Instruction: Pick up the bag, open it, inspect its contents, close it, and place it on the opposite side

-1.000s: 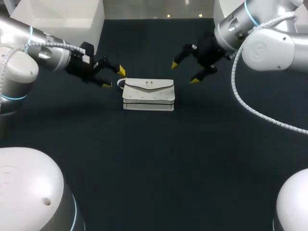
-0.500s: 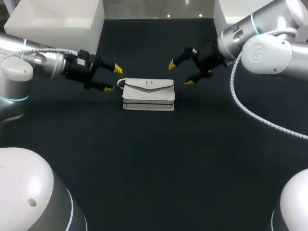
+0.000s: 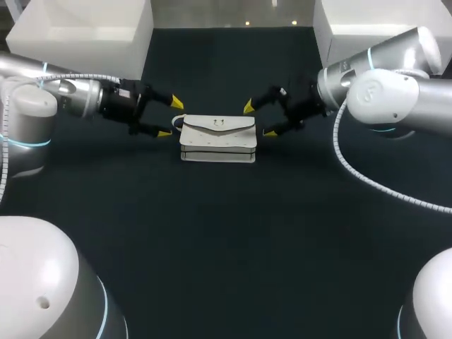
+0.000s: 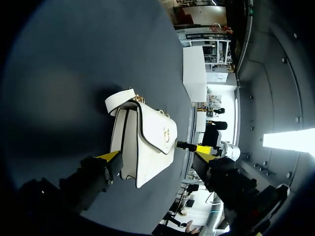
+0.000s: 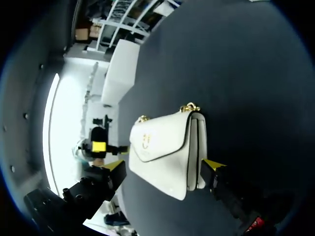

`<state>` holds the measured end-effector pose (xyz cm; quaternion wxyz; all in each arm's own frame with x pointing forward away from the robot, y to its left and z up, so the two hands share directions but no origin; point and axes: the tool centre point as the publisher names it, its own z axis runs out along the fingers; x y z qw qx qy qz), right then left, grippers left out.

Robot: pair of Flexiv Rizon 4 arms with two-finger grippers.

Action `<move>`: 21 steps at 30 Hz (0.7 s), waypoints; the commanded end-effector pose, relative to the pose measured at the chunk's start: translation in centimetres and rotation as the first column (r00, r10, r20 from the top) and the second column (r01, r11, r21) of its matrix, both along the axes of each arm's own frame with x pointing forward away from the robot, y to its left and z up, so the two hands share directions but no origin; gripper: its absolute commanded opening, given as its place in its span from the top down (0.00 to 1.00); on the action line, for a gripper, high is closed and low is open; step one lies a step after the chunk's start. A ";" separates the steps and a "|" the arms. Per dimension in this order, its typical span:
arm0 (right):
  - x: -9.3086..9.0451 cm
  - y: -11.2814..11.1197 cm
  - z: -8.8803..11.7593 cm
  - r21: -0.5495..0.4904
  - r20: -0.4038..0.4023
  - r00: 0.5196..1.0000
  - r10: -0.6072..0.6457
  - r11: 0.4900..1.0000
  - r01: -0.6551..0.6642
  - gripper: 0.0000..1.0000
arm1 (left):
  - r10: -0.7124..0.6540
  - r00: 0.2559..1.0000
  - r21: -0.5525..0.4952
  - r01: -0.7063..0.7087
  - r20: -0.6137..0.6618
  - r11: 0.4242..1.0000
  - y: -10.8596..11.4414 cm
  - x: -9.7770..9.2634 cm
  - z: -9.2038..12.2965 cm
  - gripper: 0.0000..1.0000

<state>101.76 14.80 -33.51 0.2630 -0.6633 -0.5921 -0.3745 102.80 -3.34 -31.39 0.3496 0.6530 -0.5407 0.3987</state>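
A: Where do we find the bag [image 3: 217, 138]?

B: We see it lying flat on the dark table [image 3: 226, 233], in the middle of the far half, with its flap down; a small gold clasp [image 3: 219, 125] sits on the flap, and a white strap [image 3: 175, 121] loops out at the end nearer our left arm.

A: And our 2 grippers?

B: They face each other across it, 1 at each end. The left gripper [image 3: 170, 118] sits just beside the strap end; its jaws stand wide apart, 1 yellow tip toward the far edge of the bag and 1 toward the near edge, and neither finger grips anything.

A: Do we get the same from the left wrist?

B: Yes; there the bag [image 4: 142, 145] lies ahead of the left gripper [image 4: 155, 155], in line with the gap between its spread fingers; the strap [image 4: 118, 101] curls at the nearer end and the clasp [image 4: 167, 133] shows on the flap. 1 tip is very close to a corner of the bag; we cannot tell whether it touches.

A: And the right side?

B: The right gripper [image 3: 258, 120] is at the opposite end, jaws also well apart and holding nothing; its far tip is by the bag's far corner, its near tip just off the end.

A: The right wrist agrees?

B: It does; the bag [image 5: 167, 150] lies ahead of the right gripper [image 5: 164, 166], between the lines of its 2 fingers, with the clasp [image 5: 145, 140] on the flap and gold chain links [image 5: 188, 106] at the edge.
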 end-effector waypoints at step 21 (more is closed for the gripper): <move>2.2 2.6 -2.0 0.199 -0.084 0.989 0.121 0.975 -0.103 0.00 | 0.044 0.998 -0.096 -0.048 -0.045 0.994 -1.7 2.0 -1.9 0.02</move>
